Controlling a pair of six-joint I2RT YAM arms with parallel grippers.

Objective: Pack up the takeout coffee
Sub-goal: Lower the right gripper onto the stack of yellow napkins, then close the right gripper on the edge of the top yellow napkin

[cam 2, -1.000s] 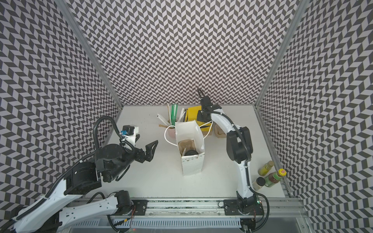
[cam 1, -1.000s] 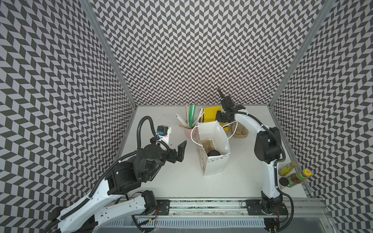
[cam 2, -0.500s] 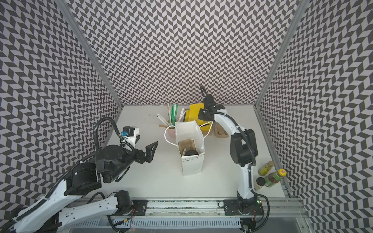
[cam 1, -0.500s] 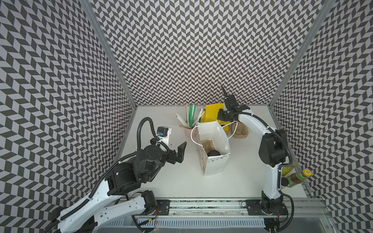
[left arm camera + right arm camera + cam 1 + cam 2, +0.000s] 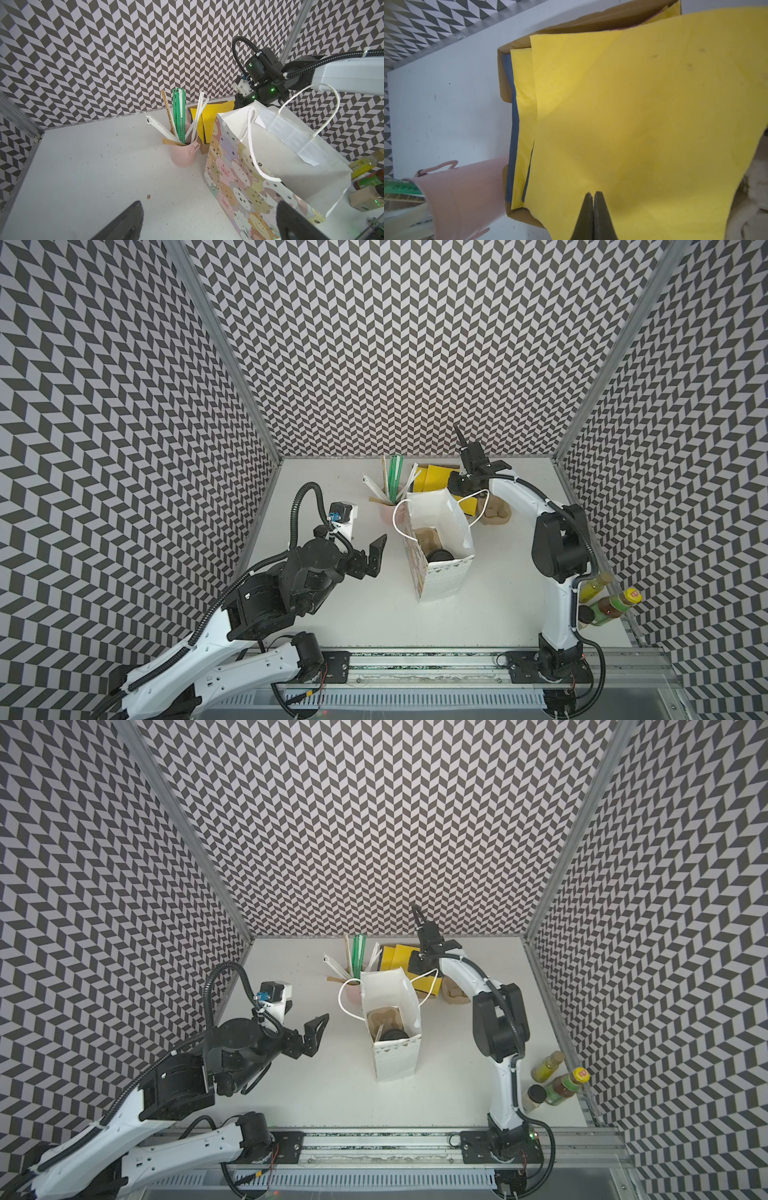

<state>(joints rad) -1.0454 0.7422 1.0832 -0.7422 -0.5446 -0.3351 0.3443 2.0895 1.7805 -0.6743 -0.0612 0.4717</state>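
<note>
The takeout coffee shows only as a round black lid (image 5: 438,554) (image 5: 392,1034) deep inside the upright white paper bag (image 5: 441,587) (image 5: 395,1065) (image 5: 239,187), next to a brown cardboard insert. My left gripper (image 5: 374,558) (image 5: 313,1033) (image 5: 209,204) hangs open and empty just left of the bag's cartoon-printed side. My right gripper (image 5: 459,493) (image 5: 417,969) (image 5: 592,194) is behind the bag, above a cardboard box of napkins (image 5: 503,83). Its jaws are shut but empty, and a yellow napkin (image 5: 643,124) (image 5: 466,506) lies loose on the stack.
A pink cup of straws (image 5: 390,510) (image 5: 184,151) (image 5: 463,193) stands behind the bag's left corner, touching the napkin box. Brown pulp carriers (image 5: 494,512) lie behind the bag on the right. Bottles (image 5: 606,605) stand at the table's right edge.
My right gripper has moved a little to the right behind the bag. The left arm has moved a little to the right.
</note>
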